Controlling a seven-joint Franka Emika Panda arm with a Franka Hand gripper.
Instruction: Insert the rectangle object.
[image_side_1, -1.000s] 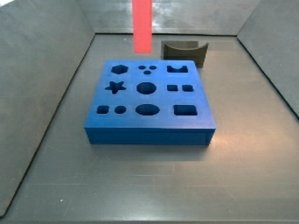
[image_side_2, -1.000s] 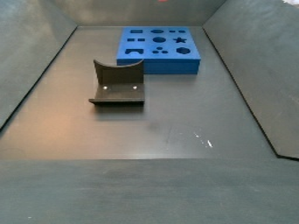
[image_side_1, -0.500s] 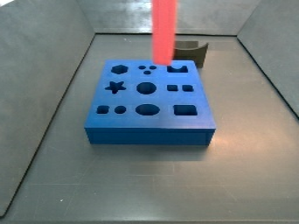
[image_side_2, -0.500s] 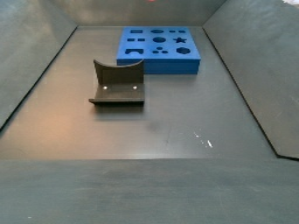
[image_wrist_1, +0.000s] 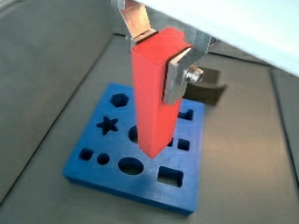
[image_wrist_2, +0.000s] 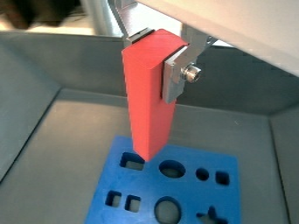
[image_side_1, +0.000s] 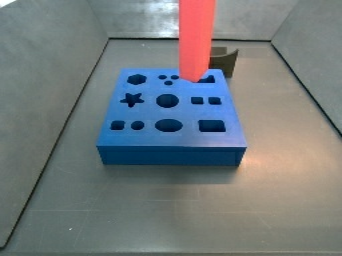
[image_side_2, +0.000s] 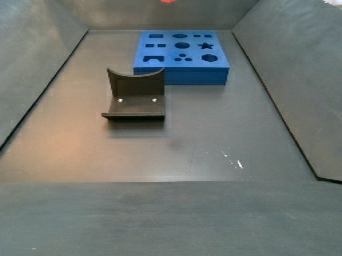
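The rectangle object is a long red-orange bar (image_wrist_1: 155, 96) hanging upright. My gripper (image_wrist_1: 158, 59) is shut on its upper end, one silver finger on each side; both wrist views show this, the gripper (image_wrist_2: 155, 54) and the bar (image_wrist_2: 149, 96). The blue block (image_side_1: 174, 155) with shaped holes lies flat on the floor, also seen in the wrist views (image_wrist_1: 87, 144) (image_wrist_2: 146, 179). In a side view the bar (image_side_1: 198, 35) hangs over the block's far edge, its lower end well above the holes. The gripper itself is out of both side views.
The dark fixture (image_side_1: 225, 60) stands just behind the blue block, and shows apart from the block (image_side_2: 185, 68) in a side view (image_side_2: 134, 98). Grey sloping walls enclose the floor on all sides.
The bar has moved to the right and lower, from behind the middle of the block's far edge to above that edge. The block and fixture have not moved.
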